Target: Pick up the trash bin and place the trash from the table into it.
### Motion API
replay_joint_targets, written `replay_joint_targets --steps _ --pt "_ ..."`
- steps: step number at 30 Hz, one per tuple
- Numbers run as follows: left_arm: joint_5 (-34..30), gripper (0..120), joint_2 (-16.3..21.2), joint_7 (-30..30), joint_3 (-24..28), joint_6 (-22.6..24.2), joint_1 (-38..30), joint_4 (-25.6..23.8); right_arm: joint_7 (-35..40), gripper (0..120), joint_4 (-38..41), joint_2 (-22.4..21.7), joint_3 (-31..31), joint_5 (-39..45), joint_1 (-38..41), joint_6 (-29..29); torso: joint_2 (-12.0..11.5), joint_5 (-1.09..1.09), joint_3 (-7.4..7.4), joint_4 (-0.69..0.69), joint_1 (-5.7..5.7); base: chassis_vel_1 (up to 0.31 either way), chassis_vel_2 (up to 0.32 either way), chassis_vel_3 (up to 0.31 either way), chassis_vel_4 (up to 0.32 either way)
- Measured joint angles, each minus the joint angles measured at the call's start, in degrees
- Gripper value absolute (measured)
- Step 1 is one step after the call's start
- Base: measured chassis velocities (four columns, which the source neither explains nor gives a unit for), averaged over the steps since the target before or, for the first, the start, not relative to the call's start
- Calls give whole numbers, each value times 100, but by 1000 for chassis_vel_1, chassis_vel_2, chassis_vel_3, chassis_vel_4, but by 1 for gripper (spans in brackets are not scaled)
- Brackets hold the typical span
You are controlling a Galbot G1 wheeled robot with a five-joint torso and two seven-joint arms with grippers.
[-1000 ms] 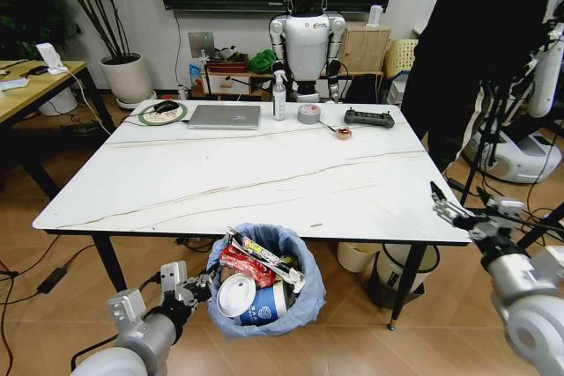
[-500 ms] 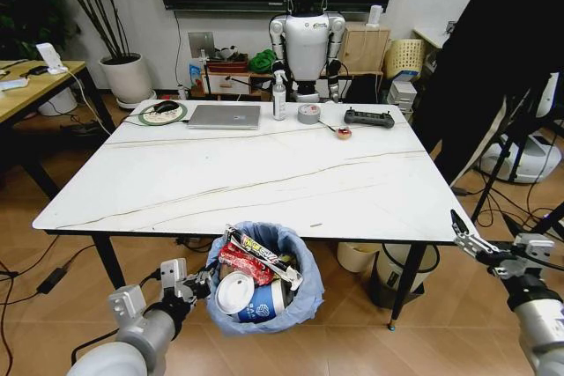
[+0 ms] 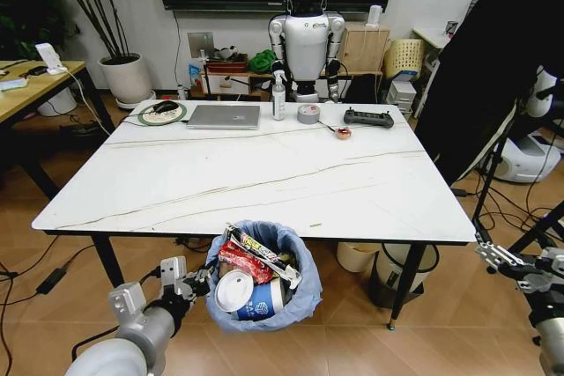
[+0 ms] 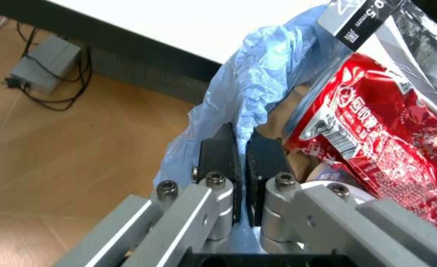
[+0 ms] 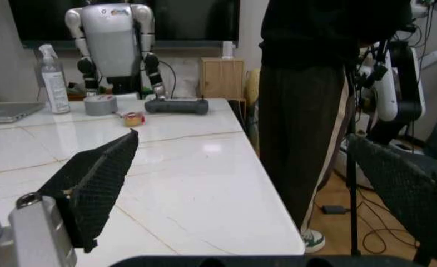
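The task looks all but done; the left gripper (image 4: pixel 241 161), fingers clamped on the blue liner, holds the trash bin (image 3: pixel 263 281) below the counter (image 3: pixel 264 173) edge, litter inside; the right gripper (image 3: pixel 509 263) hangs fingers apart far off to the right.

The table (image 3: pixel 264 178) carries a laptop (image 3: pixel 225 116) and tape roll (image 3: pixel 308 114).

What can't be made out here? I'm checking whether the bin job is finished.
- Trash bin bottom, head view: hidden under the piled trash and bag.
- Bin's dark body, left wrist view: the left gripper, shut on the bag rim, covers it.
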Motion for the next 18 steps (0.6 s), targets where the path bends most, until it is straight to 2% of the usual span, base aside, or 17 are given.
replay_joint_targets --steps 12,18 --pt "182 0 -82 -141 -29 -51 189 -23 -3 100 -6 -7 -8 4 11 0 0 0 0 0 0 0 0 0 0" --pt "493 0 -94 -165 -42 -96 209 52 -3 100 -9 -8 -11 6 14 -3 0 0 0 0 0 0 0 0 0"
